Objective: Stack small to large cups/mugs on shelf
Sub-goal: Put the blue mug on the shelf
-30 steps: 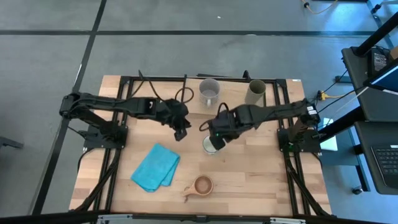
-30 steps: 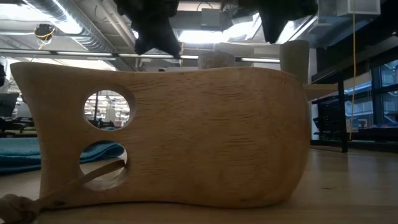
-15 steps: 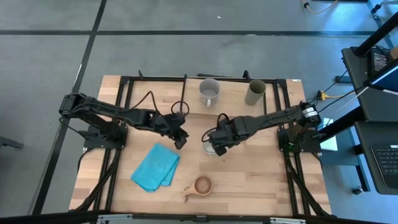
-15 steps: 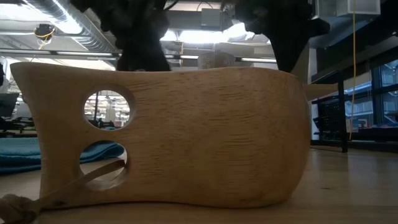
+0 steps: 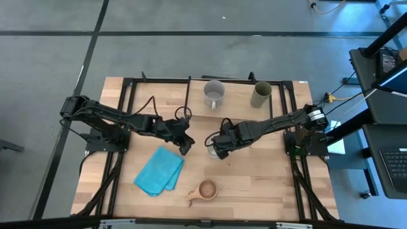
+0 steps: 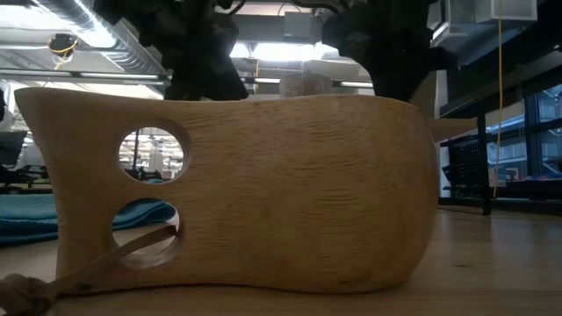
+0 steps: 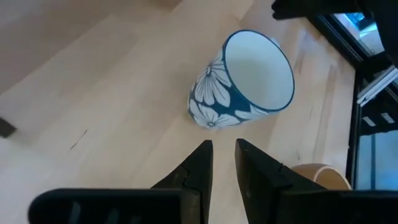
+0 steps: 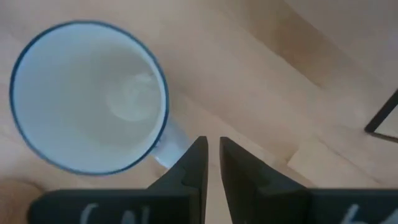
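Observation:
A white mug with a blue flower pattern (image 7: 242,87) stands upright at the table's middle and shows from above in the right wrist view (image 8: 87,102). My right gripper (image 5: 216,150) is slightly open and hangs right over it, its fingertips (image 8: 211,155) beside the mug's handle. My left gripper (image 5: 185,145) is slightly open and empty, a little to the mug's left (image 7: 224,152). The grey mug (image 5: 214,93) and the olive tumbler (image 5: 261,94) stand at the far edge. The wooden cup (image 5: 206,189) stands near the front edge. I cannot make out the shelf. My right gripper comes from above, pointing down, with its slightly open fingers (image 8: 198,155) next to the mug's handle (image 8: 169,149). I cannot tell whether they touch it. The mug stands on the table.
A folded blue cloth (image 5: 159,170) lies at the front left. In the low view the wooden cup (image 6: 246,193) fills most of the picture and hides the white mug. Bare tabletop (image 5: 267,172) lies at the front right.
Both grippers have come down. My left gripper has gone toward the table's near edge, closer to the blue cloth. My right gripper has come almost straight down, over the white mug, which has stayed in place.

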Robot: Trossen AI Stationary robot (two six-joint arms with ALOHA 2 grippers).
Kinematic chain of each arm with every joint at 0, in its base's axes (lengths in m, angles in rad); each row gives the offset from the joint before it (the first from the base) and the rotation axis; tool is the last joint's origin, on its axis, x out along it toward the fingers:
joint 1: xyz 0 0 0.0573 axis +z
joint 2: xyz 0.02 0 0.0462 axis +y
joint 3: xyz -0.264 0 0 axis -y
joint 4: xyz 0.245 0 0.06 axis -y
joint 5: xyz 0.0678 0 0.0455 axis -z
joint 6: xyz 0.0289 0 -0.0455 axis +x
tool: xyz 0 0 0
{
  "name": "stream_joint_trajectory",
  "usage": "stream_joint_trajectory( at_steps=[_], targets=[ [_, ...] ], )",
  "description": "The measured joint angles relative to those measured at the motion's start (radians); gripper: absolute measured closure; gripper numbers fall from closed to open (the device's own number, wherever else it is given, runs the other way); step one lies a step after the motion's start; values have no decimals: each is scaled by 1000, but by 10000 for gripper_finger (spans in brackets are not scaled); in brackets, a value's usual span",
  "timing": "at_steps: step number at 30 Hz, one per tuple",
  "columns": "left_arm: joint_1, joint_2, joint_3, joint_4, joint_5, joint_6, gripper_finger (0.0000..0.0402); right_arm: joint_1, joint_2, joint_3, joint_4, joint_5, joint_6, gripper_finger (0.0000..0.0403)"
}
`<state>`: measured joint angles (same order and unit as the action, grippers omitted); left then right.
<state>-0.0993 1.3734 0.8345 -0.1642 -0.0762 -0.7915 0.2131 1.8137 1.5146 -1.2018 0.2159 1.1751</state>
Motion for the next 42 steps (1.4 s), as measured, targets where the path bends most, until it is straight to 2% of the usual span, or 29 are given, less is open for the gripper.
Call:
stream_joint_trajectory(
  at_steps=[5,14,24,35,42],
  targets=[
    [14,77,0,56,93,-19,337,0,0,0,15,19,-1,359],
    [25,159,0,176,95,-45,337,0,0,0,34,1,0,359],
    [41,165,0,175,91,-45,337,2,0,0,85,0,24,359],
    [43,241,0,189,121,-67,337,2,4,0,36,37,36,359],
    [48,240,0,236,121,-66,337,2,5,0,31,30,52,395]
  ],
)
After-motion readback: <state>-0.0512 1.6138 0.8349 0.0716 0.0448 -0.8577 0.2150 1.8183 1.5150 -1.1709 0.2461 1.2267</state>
